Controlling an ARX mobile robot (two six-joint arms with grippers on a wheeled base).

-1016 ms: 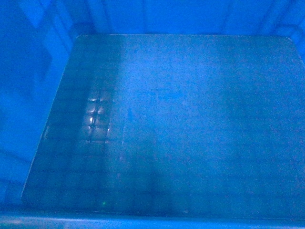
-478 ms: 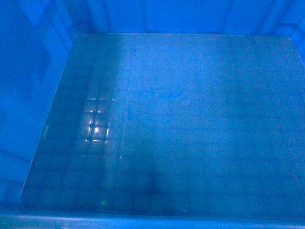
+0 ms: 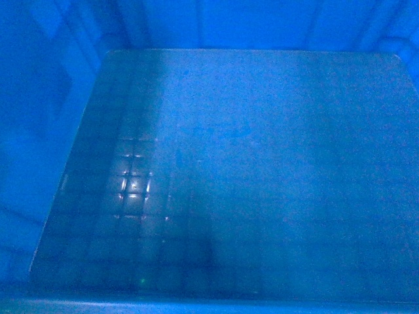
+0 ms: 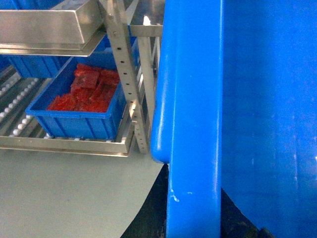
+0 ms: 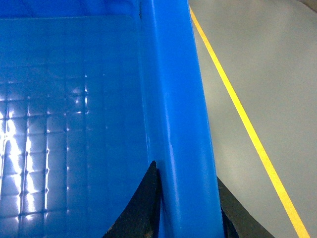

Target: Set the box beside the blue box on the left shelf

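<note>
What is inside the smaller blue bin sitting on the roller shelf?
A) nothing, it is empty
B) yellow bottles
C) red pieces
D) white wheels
C: in the left wrist view the smaller blue bin on the left shelf holds a heap of red pieces, while the large box the robot carries fills the right of that view.
</note>
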